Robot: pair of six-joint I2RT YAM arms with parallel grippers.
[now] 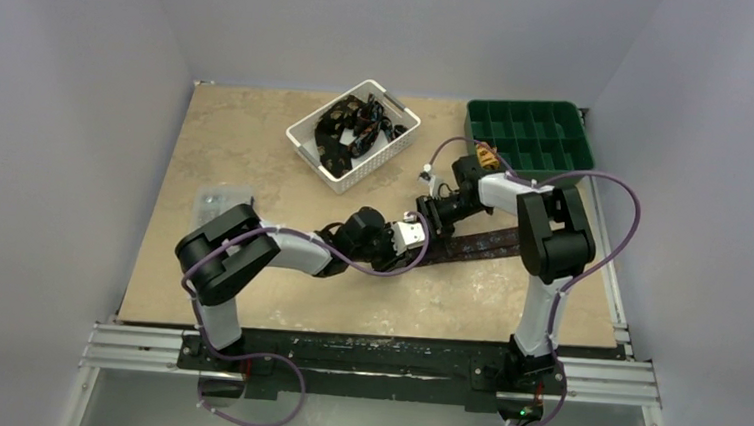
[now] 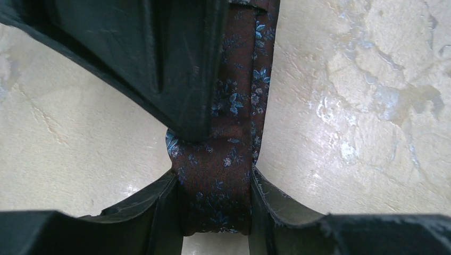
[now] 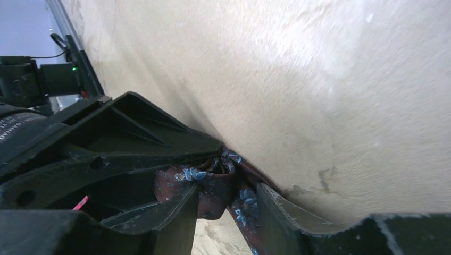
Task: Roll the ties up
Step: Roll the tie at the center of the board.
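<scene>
Looking down, we see the big tan desk [image 1: 255, 174] first. At its far side sit a green tray [image 1: 472, 119] with many little boxes and a white basket [image 1: 303, 140] with more dark ties [image 1: 351, 129] heaped inside. One tie [image 1: 486, 244] lies on the desk, toward the right side. It is long and thin, brown with tiny blue flowers. Both arms meet at its left end, very close together.

The left claw [image 2: 214, 175] has the end of the tie between its two fingers. They press on both sides of the cloth, so we think it holds the tie. The right claw [image 3: 227, 187] sits just beside it. Its fingers stand a little apart, with a small fold [image 3: 210, 188] of the tie between them. We cannot tell if it squeezes the cloth or only sits around it.

We think the rolling is only at its start, because most of the tie lies flat and straight.

What could go wrong? The cloth looks smooth and slippy. If one claw lets go while the other holds too softly, the little fold could pop open. The two claws are so close that they could bump each other. If the end gets pulled sideways, the roll could come out crooked or loose.
</scene>
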